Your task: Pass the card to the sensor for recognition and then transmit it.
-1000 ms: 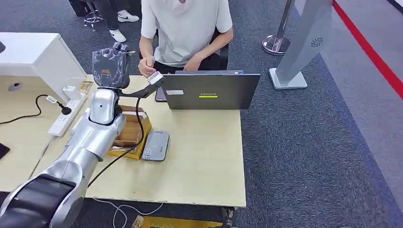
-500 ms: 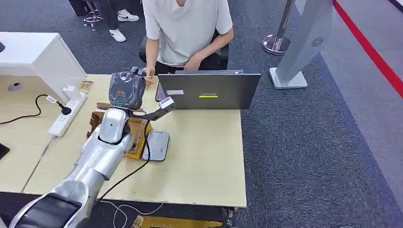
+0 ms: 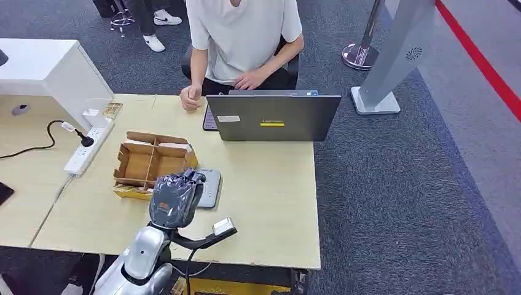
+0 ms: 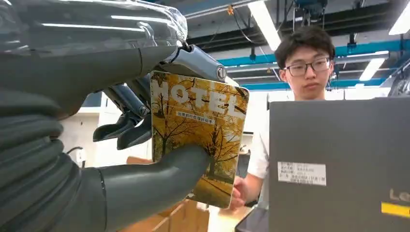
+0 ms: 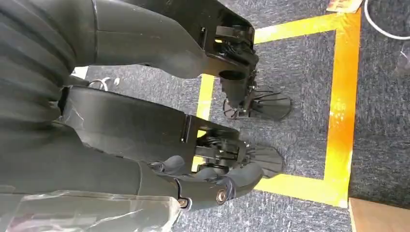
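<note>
Holding the card (image 4: 198, 145) between thumb and darker fingers, the left robot hand (image 3: 176, 198) hangs over the near part of the worktop (image 3: 270, 190), just above the grey card reader (image 3: 211, 184). The card shows yellow trees and the word HOTEL. A cardboard tray (image 3: 150, 163) with compartments lies beside the reader. Farther back stands an open laptop (image 3: 275, 117), and behind it sits a person (image 3: 242, 37). A power strip (image 3: 86, 147) lies at the left. The right robot hand (image 5: 203, 186) hangs over grey carpet with its fingers open, holding nothing.
</note>
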